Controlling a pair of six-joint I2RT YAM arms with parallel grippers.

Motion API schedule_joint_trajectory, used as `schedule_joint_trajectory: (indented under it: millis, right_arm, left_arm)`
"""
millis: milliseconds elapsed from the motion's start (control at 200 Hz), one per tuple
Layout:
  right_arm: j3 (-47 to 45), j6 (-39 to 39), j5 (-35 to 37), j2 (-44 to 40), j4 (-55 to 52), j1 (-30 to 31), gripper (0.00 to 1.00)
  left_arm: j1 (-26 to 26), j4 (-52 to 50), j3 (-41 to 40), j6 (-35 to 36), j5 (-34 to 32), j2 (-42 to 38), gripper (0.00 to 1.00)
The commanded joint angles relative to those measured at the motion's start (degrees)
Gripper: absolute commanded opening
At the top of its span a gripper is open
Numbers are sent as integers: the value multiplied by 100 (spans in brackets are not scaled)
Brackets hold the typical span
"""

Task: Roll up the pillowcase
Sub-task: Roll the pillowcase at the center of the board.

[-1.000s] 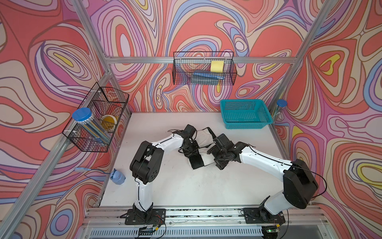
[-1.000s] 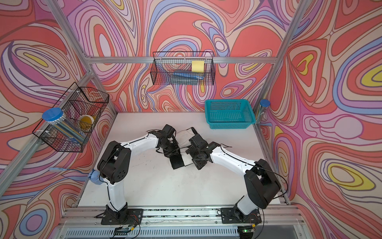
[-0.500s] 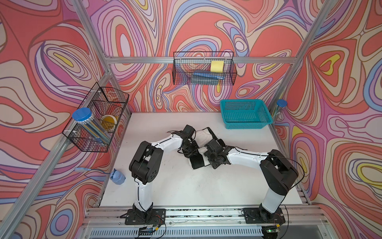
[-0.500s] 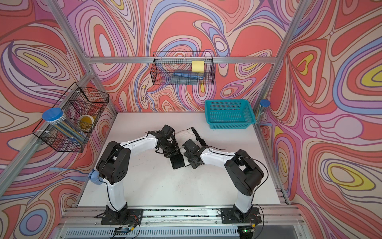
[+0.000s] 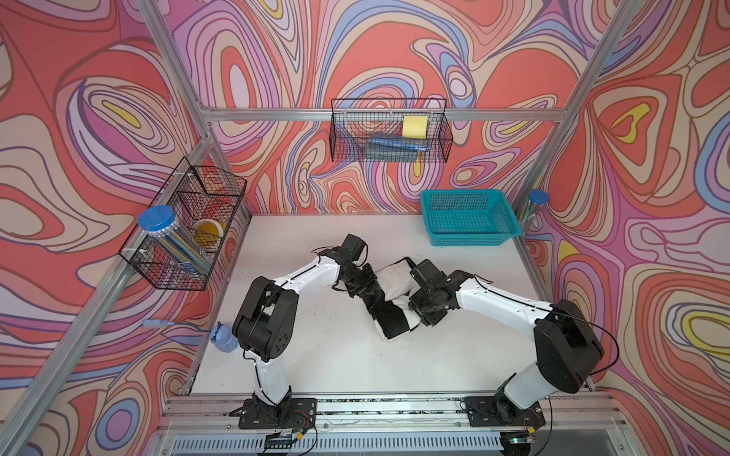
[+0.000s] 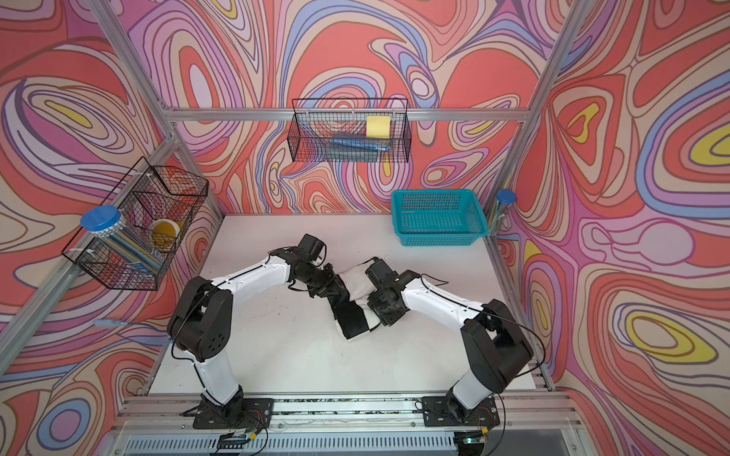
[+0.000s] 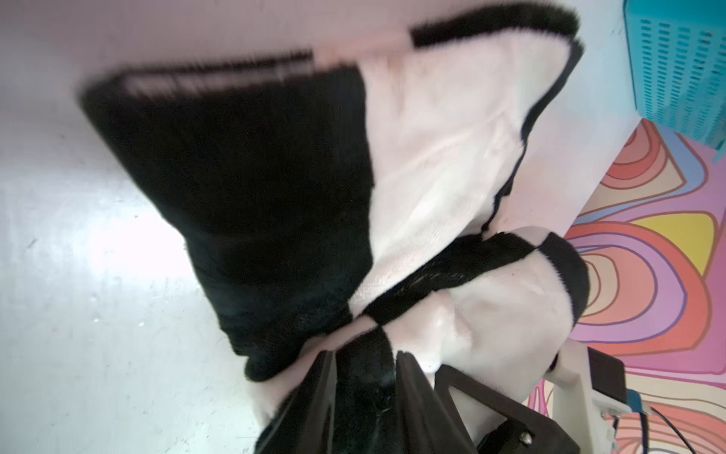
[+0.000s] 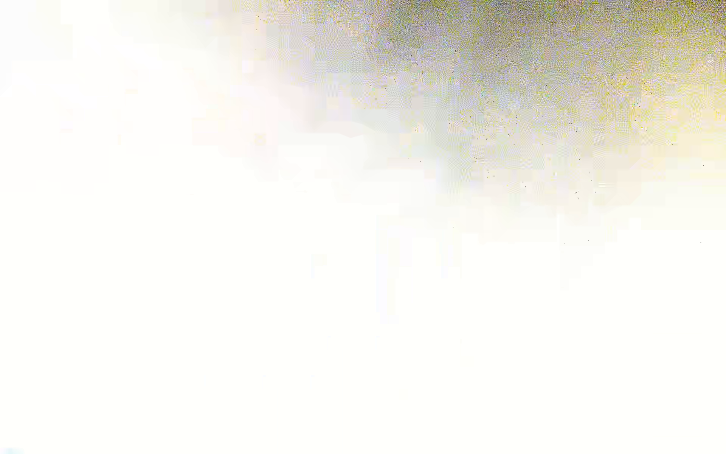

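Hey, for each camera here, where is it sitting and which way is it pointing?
Both top views: high above the front rail, looking down at the table; left arm and right arm show whole.
Left wrist: on the left arm, close above the pillowcase; the left gripper shows, fabric between its fingers.
Right wrist: washed out white; its aim cannot be told.
Shared: top views and left wrist both show pillowcase and basket.

The pillowcase (image 5: 389,316) has big black and white checkerboard squares. The basket (image 5: 468,239) is teal, its walls a grid of small holes. The table (image 5: 335,355) is white. The walls (image 5: 98,98) swirl in red, pink, purple, blue and yellow. The left arm (image 5: 308,272) and right arm (image 5: 497,304) are white with black joints.
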Motion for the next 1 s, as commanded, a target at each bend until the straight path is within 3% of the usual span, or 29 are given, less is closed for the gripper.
schedule_joint_trajectory:
  millis: [0,250,391,596,996]
  right_arm:
    - [324,-592,-582,102,-1325,-60,44]
    - [1467,-1415,-911,1252,-1664,-191,46]
    - [2168,-1824,-976,1783,-2020,-289,48]
    - [2682,-1960,-1118,2232,-2130,-521,49]
    - [5125,-2102,-1211,3463,-2862,-568,62]
  left_arm:
    - [8,4,-31,83,176,19,33]
    - [-265,100,28,286,135,402,33]
    - [-317,140,25,418,207,722,24]
    - [-487,242,-16,517,160,849,9]
    - [-681,296,195,640,285,1128,6]
